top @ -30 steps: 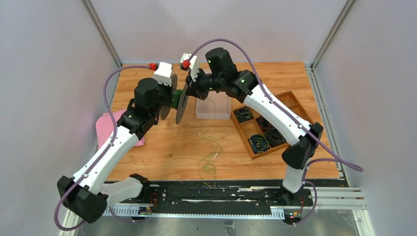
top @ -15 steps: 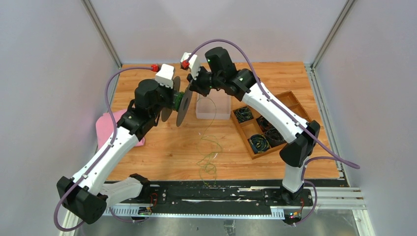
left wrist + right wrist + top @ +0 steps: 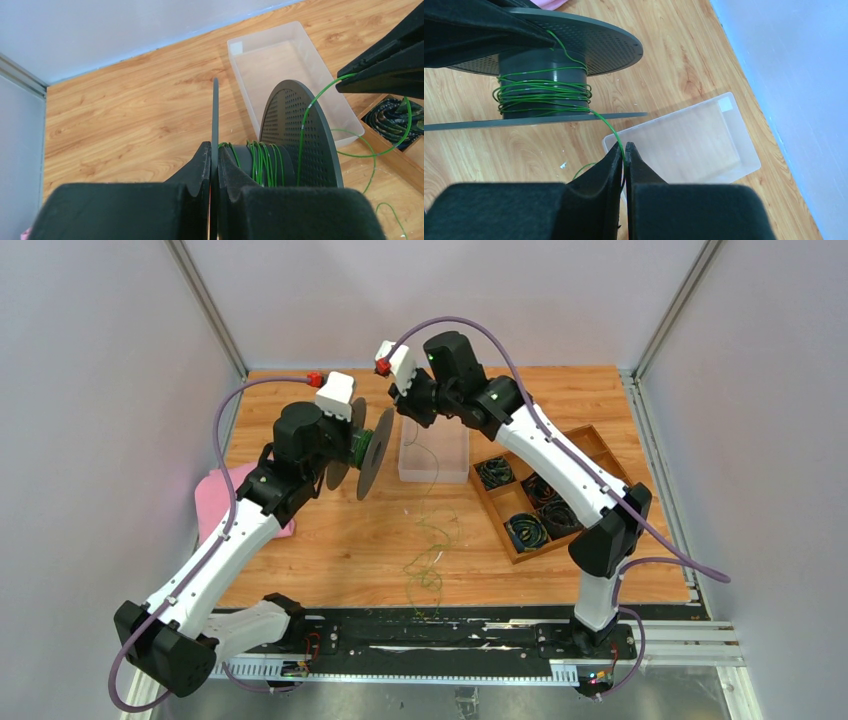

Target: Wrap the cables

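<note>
Left end effector (image 3: 214,152) clamps the spool (image 3: 300,130) flange; right end effector (image 3: 624,151) pinches the green cable (image 3: 544,91): wind it taut, evenly.

The spool (image 3: 368,452) hangs above the table (image 3: 320,530) between my arms, one flange in my left jaws. Just right of it, toward the back, lies the bin (image 3: 450,475); further right is the compartment tray (image 3: 598,452). The cables (image 3: 544,92) run from the spool through my right jaws down to a loose heap nearer my bases. The cloth (image 3: 212,498) lies at the left edge.
</note>
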### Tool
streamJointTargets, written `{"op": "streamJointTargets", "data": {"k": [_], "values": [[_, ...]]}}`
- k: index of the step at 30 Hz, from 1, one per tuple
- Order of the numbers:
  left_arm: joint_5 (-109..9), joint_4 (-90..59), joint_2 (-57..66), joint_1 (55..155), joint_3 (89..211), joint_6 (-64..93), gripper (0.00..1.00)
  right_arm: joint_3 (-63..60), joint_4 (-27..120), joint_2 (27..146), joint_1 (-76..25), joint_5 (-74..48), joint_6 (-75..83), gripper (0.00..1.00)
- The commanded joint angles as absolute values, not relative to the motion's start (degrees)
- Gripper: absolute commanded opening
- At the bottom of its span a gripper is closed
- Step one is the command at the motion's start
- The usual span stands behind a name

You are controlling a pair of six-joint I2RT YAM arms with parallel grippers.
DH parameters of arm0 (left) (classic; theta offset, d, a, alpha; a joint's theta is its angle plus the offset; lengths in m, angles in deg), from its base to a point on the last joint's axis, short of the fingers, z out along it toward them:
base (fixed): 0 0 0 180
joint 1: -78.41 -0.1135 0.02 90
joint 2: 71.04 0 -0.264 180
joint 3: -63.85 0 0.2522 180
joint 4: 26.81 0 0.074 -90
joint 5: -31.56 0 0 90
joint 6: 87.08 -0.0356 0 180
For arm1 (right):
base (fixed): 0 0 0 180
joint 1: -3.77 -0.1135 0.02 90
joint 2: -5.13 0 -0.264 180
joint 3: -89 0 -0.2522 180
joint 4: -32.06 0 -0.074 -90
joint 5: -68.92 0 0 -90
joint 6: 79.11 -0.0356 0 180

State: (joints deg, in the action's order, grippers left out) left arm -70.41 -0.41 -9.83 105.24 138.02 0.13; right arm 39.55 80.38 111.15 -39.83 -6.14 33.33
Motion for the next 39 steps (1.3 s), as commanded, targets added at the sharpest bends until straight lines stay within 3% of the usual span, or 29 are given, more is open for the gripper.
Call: {"op": "streamJointTargets", "data": {"k": [1, 19, 31, 39], "values": [[-70.02, -2.84, -11.72, 105.48, 138.7, 0.75, 0.0, 41.54, 80.88, 112.89, -38.65, -8.15, 34.58, 0.05], [-64.7, -2.12, -12.31, 105.41, 138.75, 3.3, 0.0, 41.18, 79.75, 117.11, -34.67, -7.77, 33.98, 0.06], [-67.83, 0.32, -12.51, 105.32, 140.63, 6.53, 0.0, 36.38, 77.42, 118.38, -33.28, -5.76, 31.55, 0.06], [-67.01, 1.01, -12.9, 104.49, 140.78, 8.55, 0.0, 36.49, 77.37, 122.32, -33.27, -4.67, 29.83, 0.14]]}}
